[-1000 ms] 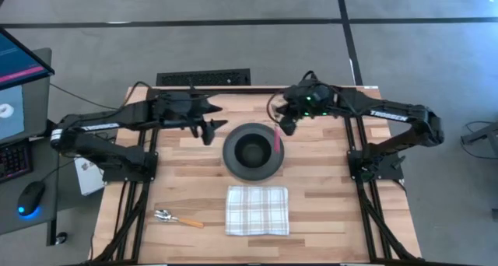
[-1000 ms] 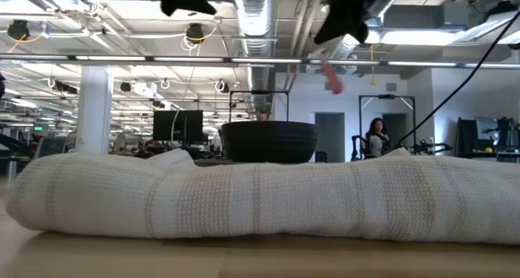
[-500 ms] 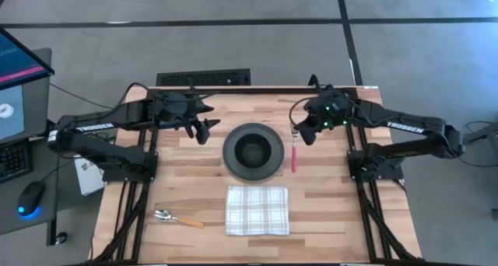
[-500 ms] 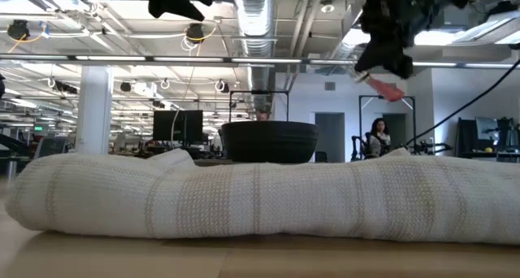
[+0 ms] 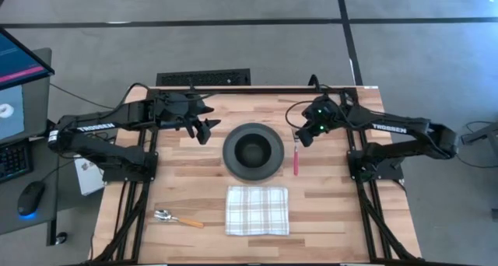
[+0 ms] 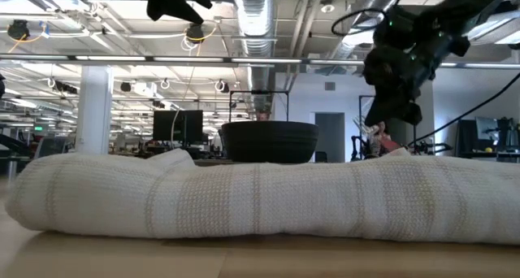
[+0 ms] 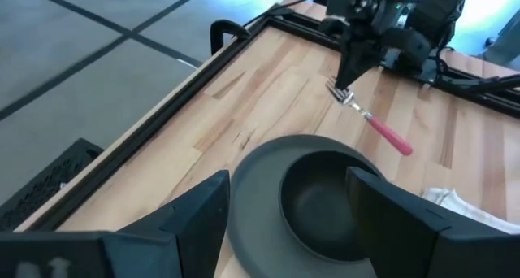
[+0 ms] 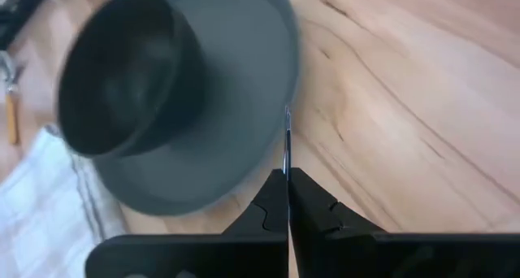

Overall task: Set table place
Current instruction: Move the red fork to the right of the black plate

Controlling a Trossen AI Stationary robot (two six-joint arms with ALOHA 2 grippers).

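Since a second ago the right tool has carried the pink-handled metal fork from above the plate down toward the desk, right of the plate. It pinches the fork's tines end, fingers closed thin around the metal; the pink handle is in the air over the light striped wooden desk, pointing toward the near edge. The dark grey round plate holds the smaller black bowl. The white-grey checked cloth napkin lies nearer, the orange-handled metal spoon to its left. The left tool hovers spread wide beside the plate.
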